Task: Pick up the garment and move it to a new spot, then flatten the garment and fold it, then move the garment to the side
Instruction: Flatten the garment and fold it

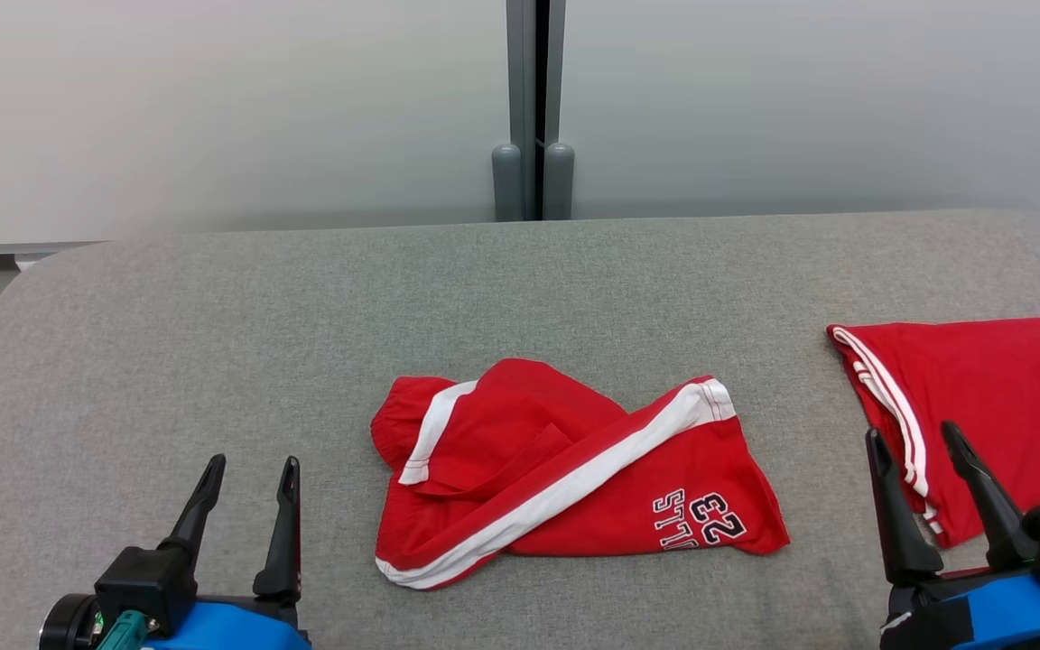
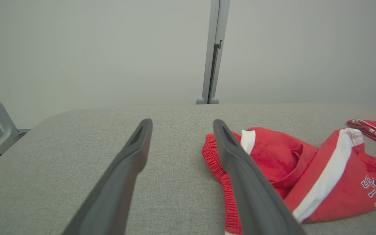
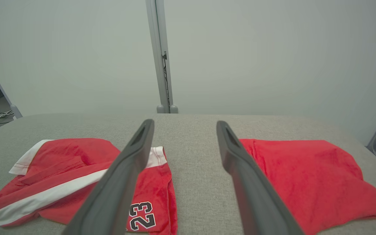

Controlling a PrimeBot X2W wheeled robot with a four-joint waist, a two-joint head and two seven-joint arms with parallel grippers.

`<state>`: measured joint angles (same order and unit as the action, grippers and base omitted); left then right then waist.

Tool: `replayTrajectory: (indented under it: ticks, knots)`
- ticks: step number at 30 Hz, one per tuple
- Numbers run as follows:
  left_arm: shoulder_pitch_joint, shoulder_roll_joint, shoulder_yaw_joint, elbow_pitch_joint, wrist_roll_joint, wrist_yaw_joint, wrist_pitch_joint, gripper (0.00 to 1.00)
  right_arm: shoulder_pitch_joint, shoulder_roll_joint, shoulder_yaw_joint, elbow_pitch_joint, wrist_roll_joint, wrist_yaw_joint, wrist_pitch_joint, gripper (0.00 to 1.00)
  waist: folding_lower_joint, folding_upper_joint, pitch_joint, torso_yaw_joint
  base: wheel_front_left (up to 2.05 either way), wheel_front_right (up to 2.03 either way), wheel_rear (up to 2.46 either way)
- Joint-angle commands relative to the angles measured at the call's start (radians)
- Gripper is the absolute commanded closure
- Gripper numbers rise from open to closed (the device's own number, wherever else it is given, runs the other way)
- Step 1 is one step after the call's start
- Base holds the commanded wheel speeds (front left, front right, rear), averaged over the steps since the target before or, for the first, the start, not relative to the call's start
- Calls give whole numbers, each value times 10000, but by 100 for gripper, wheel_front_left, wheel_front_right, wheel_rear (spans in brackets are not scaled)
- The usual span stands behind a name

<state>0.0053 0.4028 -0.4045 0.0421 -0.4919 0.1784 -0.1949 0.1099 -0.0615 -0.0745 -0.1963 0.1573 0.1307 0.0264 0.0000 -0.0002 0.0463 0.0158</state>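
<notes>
A rumpled red garment (image 1: 565,474) with white side stripes and a "23" print lies bunched in the middle of the grey padded table (image 1: 213,343). It also lies right of my fingers in the left wrist view (image 2: 282,163) and at the lower left in the right wrist view (image 3: 54,169). My left gripper (image 1: 249,474) stands open near the front edge, left of the garment and apart from it. At the lower right my right gripper (image 1: 917,447) is open, holding nothing, between the garment and a second red piece.
A second red garment (image 1: 989,397) with white stripes lies folded flat at the table's right side, seen too in the right wrist view (image 3: 308,179). A grey post (image 1: 533,108) and pale wall panels stand behind the table. Bare grey surface spreads across the left and far side.
</notes>
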Motion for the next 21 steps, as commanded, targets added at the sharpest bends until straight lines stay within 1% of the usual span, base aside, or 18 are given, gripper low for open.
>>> replayTrajectory:
  ticks: [1, 4, 6, 10, 13, 16, 21]
  knots:
    - [84, 80, 10, 3, -69, -4, 12, 0, 132, 37, 17, -74, -73, 1, 58, 0, 0, 2, 1, -7, 0, 0, 0]
    - [77, 68, -40, 0, -88, -10, 43, 0, 98, 49, 71, -63, -45, 1, 85, 0, 0, 2, -9, -21, 0, 0, 0]
    - [92, 55, -182, 47, -149, -105, 321, 0, 76, 54, 85, -33, -23, 1, 90, 0, 0, 2, -12, -17, 0, 0, 0]
    - [216, -14, -765, 339, -582, -467, 1667, 0, -9, 66, 153, 46, 48, 1, 105, 0, 0, 2, 87, -5, 0, 0, 0]
    - [279, -119, -1083, 599, -887, -702, 2350, 0, -109, 63, 196, 115, 107, 1, 109, 0, 0, 2, 236, -2, 0, 0, 0]
    - [97, -268, -1239, 927, -1057, -912, 2506, 0, -219, 67, 245, 173, 132, 1, 84, 0, 0, 2, 430, 7, 0, 0, 0]
    - [-330, -490, -1513, 1587, -1232, -1390, 2692, 0, -399, 63, 329, 282, 179, 1, 53, 0, 0, 2, 716, -24, 0, 0, 0]
